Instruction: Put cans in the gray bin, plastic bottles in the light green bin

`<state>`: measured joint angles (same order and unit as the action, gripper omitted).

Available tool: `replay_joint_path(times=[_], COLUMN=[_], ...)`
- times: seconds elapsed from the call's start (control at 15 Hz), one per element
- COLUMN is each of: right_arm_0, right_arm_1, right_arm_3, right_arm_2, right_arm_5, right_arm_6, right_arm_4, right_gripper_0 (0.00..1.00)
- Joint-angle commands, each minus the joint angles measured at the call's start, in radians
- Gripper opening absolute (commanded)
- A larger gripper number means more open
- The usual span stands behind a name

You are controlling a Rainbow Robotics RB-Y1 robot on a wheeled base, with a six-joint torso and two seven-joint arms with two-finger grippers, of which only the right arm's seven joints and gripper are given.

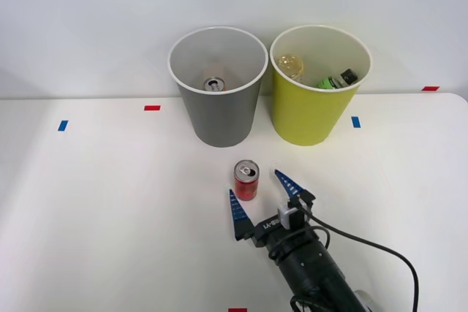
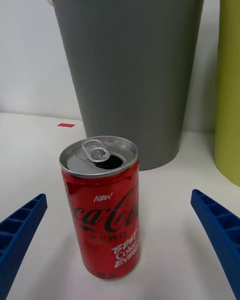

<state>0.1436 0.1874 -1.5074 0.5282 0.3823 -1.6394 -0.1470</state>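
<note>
Currently, the red can is being stood upright at centre frame on the surface, flanked untouched by the right gripper, whose fingers are being held wide.

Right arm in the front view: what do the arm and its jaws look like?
The right arm is a black, rounded cylindrical body with a small silver-white block near the wrist. A black cable loops off its side. The right gripper has two blue, ribbed, wedge-shaped fingers tapering to points; the wrist view shows the same hollow ribbing.
</note>
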Motion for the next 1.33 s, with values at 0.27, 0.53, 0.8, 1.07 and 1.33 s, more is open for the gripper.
replay_joint_path(times=[0.27,0.53,0.8,1.07,1.33], right_arm_0=[-0.047,-0.088,-0.124,-0.122,-0.122], right_arm_1=[-0.017,-0.048,-0.083,-0.083,-0.083], right_arm_3=[0.012,0.065,0.119,0.121,0.121], right_arm_2=[-0.001,-0.002,-0.016,-0.02,-0.019], right_arm_5=[-0.059,-0.071,-0.037,-0.037,-0.036], right_arm_6=[-0.017,-0.022,-0.025,-0.036,-0.036], right_arm_4=[0.0,-0.005,-0.008,-0.002,-0.003], right_gripper_0=[1.0,1.0,0.97,0.03,0.03])
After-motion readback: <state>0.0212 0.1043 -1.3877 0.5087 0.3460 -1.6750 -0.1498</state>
